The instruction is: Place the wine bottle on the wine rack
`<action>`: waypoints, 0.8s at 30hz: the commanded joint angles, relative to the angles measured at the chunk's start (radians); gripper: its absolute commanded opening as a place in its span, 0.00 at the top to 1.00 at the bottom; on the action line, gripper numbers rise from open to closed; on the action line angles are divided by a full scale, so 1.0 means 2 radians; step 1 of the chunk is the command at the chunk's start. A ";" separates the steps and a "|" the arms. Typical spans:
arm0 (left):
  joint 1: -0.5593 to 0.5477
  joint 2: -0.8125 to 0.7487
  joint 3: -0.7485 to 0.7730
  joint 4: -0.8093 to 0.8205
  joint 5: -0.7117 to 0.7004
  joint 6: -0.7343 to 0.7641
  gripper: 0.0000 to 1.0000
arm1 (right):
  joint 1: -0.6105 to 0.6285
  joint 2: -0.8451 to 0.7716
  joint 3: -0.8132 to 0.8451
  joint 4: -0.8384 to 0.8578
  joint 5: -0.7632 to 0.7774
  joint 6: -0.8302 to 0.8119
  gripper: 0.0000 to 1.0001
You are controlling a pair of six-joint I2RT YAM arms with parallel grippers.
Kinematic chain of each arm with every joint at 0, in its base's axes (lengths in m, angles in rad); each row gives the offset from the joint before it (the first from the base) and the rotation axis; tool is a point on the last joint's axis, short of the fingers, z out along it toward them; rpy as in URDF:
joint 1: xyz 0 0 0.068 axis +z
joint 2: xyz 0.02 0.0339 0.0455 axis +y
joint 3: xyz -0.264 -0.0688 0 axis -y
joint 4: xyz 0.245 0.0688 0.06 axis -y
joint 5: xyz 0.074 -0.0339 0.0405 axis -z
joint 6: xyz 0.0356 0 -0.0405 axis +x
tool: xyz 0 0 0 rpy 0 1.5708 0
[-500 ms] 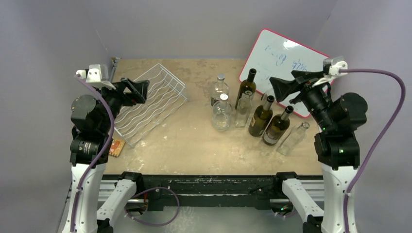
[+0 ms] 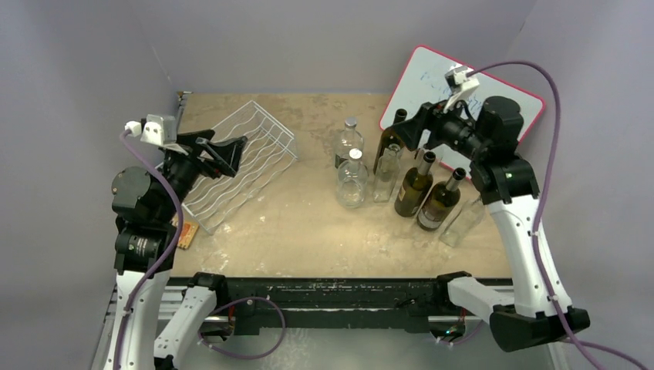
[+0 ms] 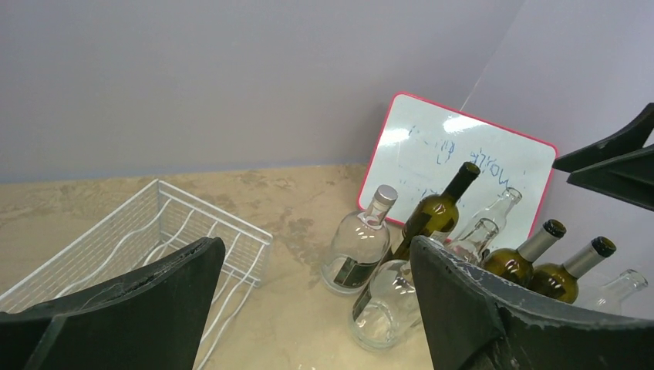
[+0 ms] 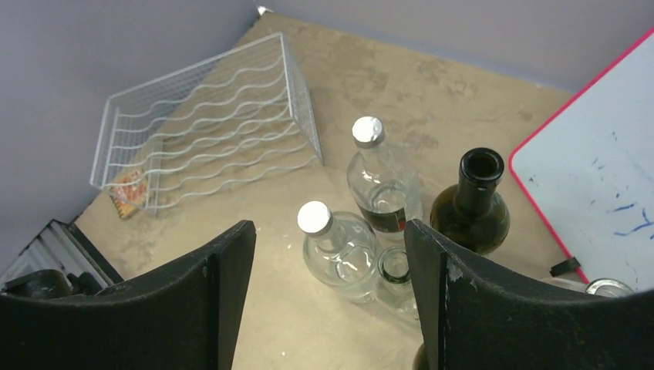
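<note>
We are finding the right tool (image 4: 328,230) released, hovering above the upright dark green glass wine bottle (image 4: 477,202); the white wire wine rack (image 4: 208,131) is lying leftward.

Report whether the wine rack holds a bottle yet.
Empty. The wine rack shows only bare white rods; the bottles all stand on the table, apart from it.

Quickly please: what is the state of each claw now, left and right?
Left claw: open, holding nothing.
Right claw: open, holding nothing.
</note>
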 commanded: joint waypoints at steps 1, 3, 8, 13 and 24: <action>-0.003 0.006 -0.009 0.034 0.011 -0.002 0.09 | 0.055 0.017 0.025 -0.009 0.090 -0.015 0.27; -0.004 0.010 -0.010 0.035 0.009 -0.003 0.09 | 0.088 0.033 0.031 -0.016 0.129 -0.020 0.28; -0.007 0.020 -0.012 0.027 -0.007 0.000 0.09 | 0.142 0.066 0.037 -0.019 0.210 -0.024 0.29; -0.009 0.021 -0.017 0.021 -0.020 0.003 0.09 | 0.163 0.091 0.044 -0.047 0.333 -0.017 0.32; -0.014 0.034 -0.024 0.028 -0.022 0.002 0.09 | 0.174 0.108 -0.002 -0.075 0.400 -0.007 0.42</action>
